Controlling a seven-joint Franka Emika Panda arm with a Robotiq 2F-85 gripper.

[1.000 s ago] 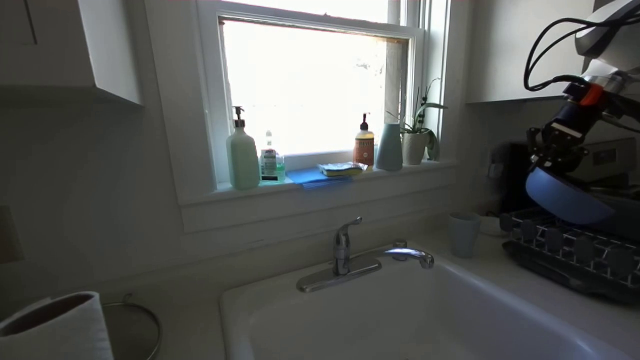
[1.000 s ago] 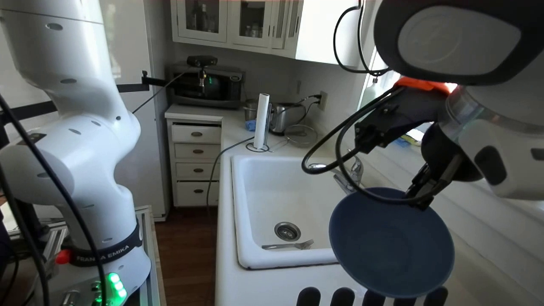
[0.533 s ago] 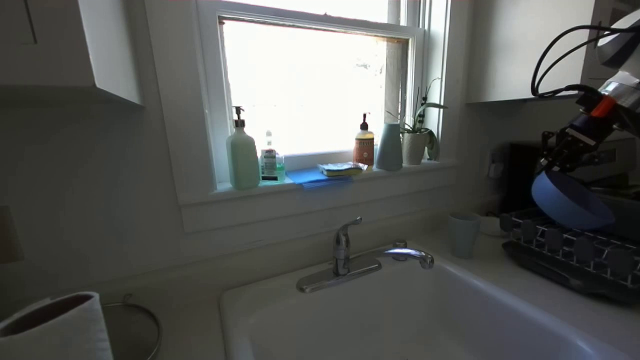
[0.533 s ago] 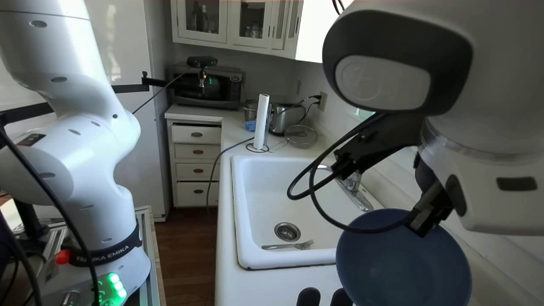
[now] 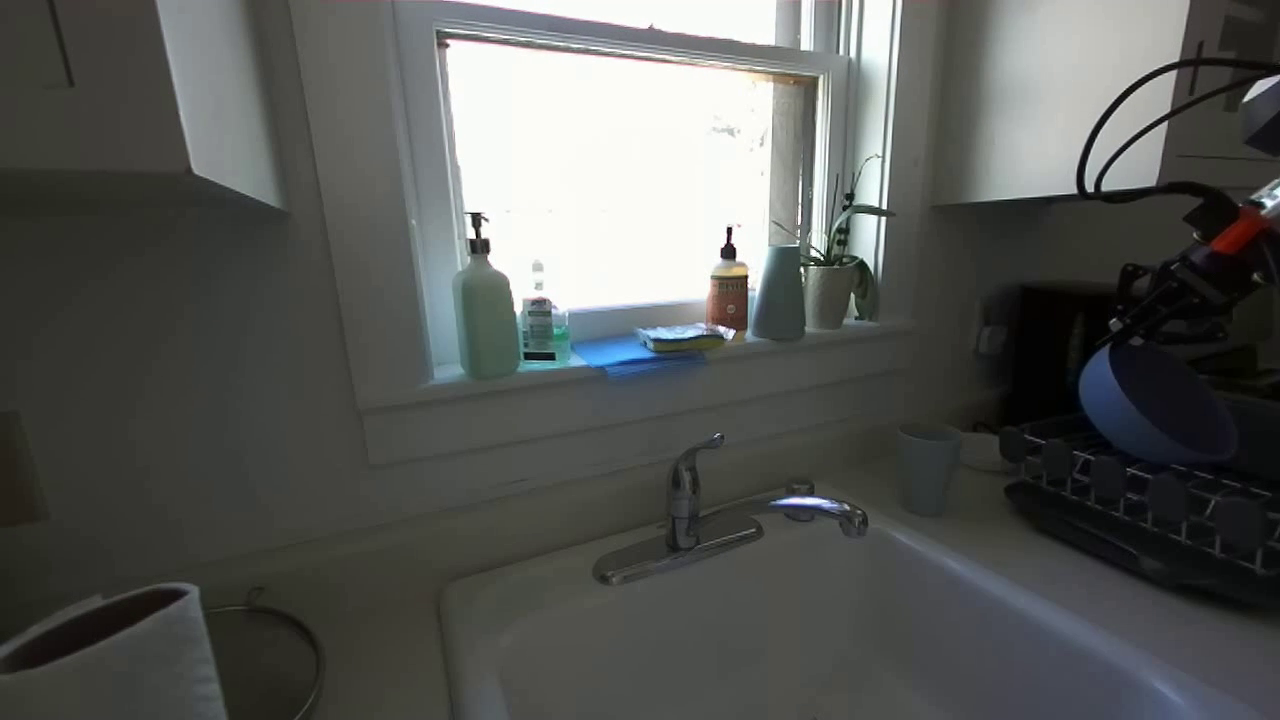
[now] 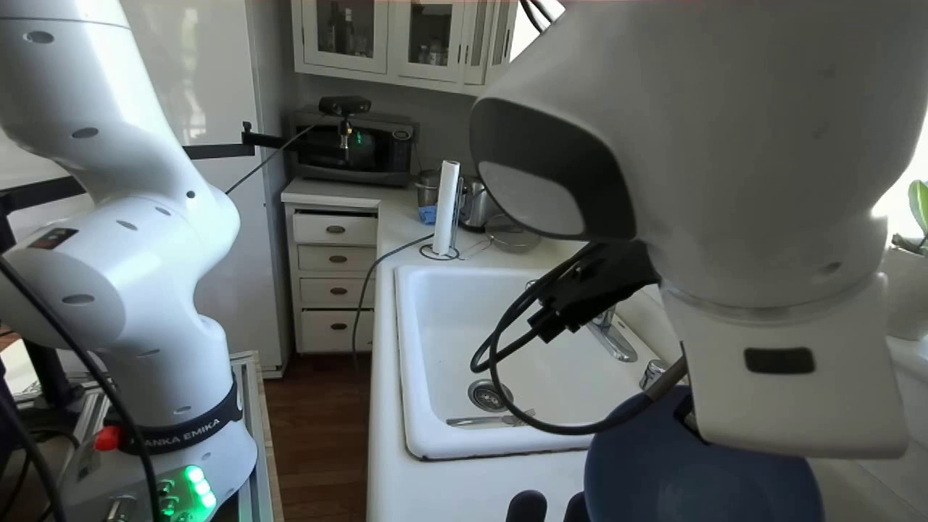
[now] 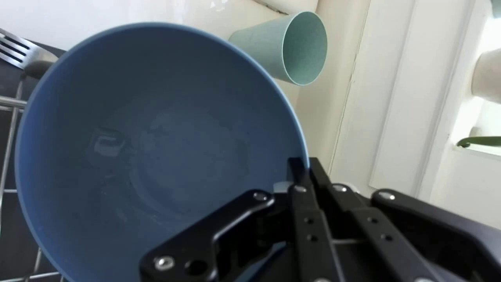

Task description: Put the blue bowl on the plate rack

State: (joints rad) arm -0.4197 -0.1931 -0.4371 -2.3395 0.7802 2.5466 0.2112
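Lower than before, the blue bowl (image 5: 1155,408) now tilts over the plate rack (image 5: 1168,497), its rim clamped in the pincer (image 7: 307,165); placing seems near, contact is unclear.

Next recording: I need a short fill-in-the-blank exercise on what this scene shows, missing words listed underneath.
1. The claw grips the blue bowl by its ____.
2. In an exterior view, the bowl at the plate rack is held ____, not level.
3. The lights on the robot's base glow ____.
4. In the wrist view, the tined utensil at the left edge is a ____.

Missing words: rim; tilted; green; fork.
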